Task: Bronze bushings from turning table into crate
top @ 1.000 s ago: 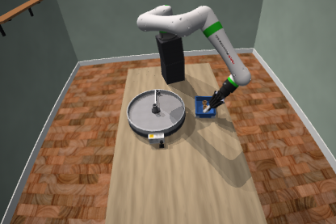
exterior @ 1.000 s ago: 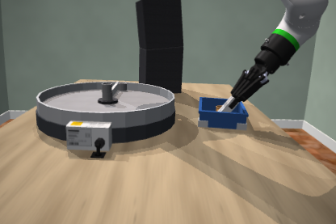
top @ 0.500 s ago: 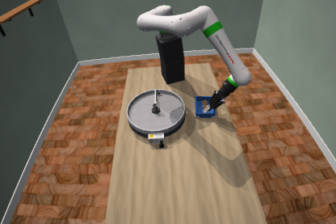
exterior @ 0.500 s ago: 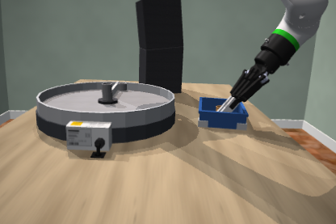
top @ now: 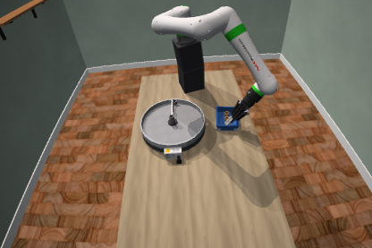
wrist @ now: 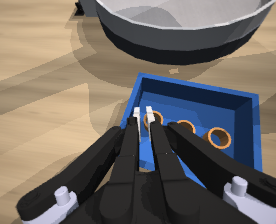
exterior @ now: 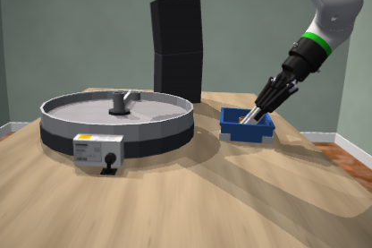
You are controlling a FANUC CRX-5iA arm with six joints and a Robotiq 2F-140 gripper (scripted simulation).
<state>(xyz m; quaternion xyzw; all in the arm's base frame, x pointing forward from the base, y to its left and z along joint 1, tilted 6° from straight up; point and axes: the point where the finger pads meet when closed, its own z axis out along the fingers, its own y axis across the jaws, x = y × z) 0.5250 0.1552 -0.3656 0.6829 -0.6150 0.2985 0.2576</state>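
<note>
The blue crate [top: 227, 118] stands on the table to the right of the turning table [top: 173, 124]. In the wrist view the crate [wrist: 199, 125] holds three bronze bushings lying in a row: one [wrist: 154, 119] at my fingertips, one [wrist: 186, 126] in the middle and one [wrist: 219, 137] on the right. My gripper [wrist: 143, 114] reaches down into the crate's left part, and it also shows in the exterior view [exterior: 249, 118]. Its fingers are almost shut, with a thin gap and nothing between them. The right fingertip hides the left rim of the nearest bushing. I see no bushings on the turning table [exterior: 116, 116].
The turning table has a raised rim, a centre post [exterior: 119, 103] and a sweeper bar. A small control box [exterior: 98, 149] sits at its front. The arm's black pedestal [exterior: 178, 49] stands behind, at the back of the table.
</note>
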